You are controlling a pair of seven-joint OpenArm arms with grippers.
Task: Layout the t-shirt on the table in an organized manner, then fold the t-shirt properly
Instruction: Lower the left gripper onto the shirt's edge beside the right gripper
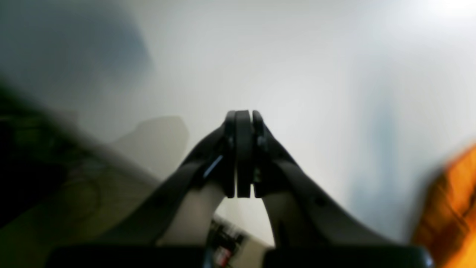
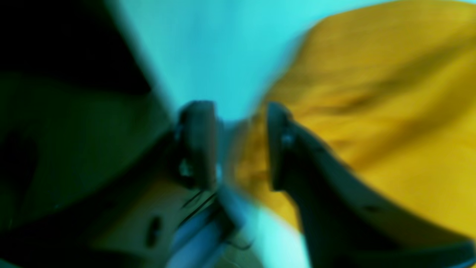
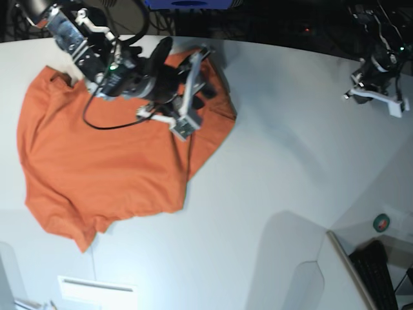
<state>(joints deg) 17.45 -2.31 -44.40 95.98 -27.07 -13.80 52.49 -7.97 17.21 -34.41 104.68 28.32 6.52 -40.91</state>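
- We see the t-shirt [image 3: 103,161] lying on the left part of the table [image 3: 271,168] in the base view, spread loosely with wrinkles, one corner trailing toward the near edge and its upper right part bunched beneath the right arm
- The right gripper [image 3: 193,90] hangs over that bunched upper right part of the shirt; in the right wrist view its two fingers [image 2: 199,143] stand apart with a clear gap between them
- In that same blurred view the orange cloth [image 2: 372,104] fills the right side and reaches into the gap between the jaws, yet we cannot tell whether the pads press on it
- The left gripper [image 3: 377,97] sits far off near the right rim of the table, well apart from the shirt
- In the left wrist view its fingertips [image 1: 243,149] are pressed flat together with nothing between them, above bare tabletop [image 1: 297,74]
- A blurred strip of orange fabric [image 1: 453,204] shows at the lower right edge of the left wrist view, away from the closed jaws
- A dark cable [image 3: 110,123] loops from the right arm across the shirt's upper half
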